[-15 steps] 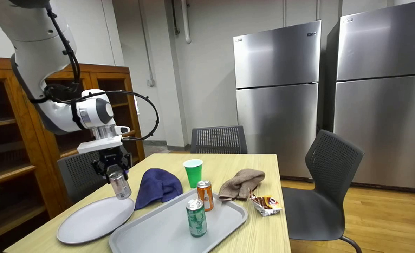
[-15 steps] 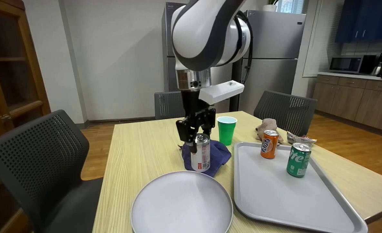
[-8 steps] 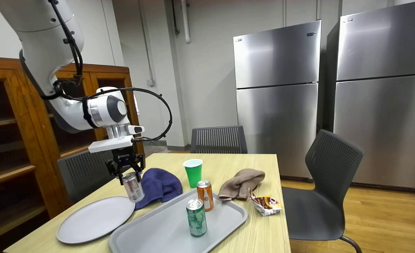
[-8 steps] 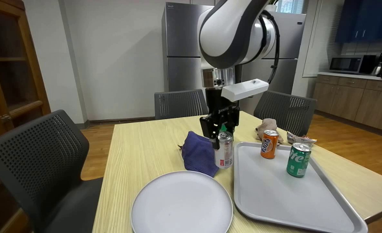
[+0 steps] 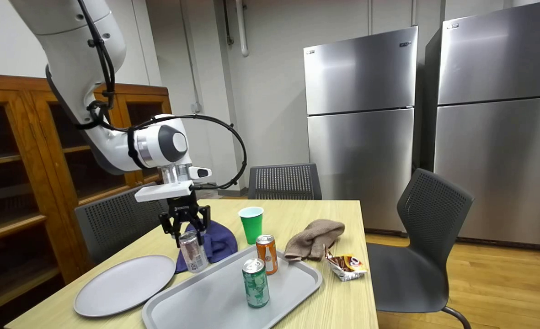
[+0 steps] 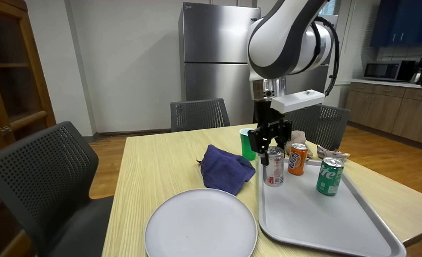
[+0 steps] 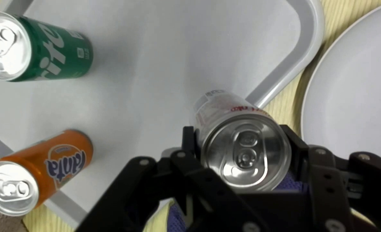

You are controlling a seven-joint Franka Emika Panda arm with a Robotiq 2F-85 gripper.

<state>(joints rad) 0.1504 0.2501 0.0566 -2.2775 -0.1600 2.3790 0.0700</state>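
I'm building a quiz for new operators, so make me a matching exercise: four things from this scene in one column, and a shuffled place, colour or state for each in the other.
Things:
1. Sprite can
2. disposable cup
3. Coke can
4. Fanta can

Descriptions:
A. green outside, on the table, off the tray
B. gripped by the end effector
C. orange, standing on the tray
D. green, standing on the tray

Pairs: 1-D, 2-A, 3-B, 4-C

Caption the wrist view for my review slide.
Gripper closed on a silver can, with a green can and an orange can standing on the gray tray.
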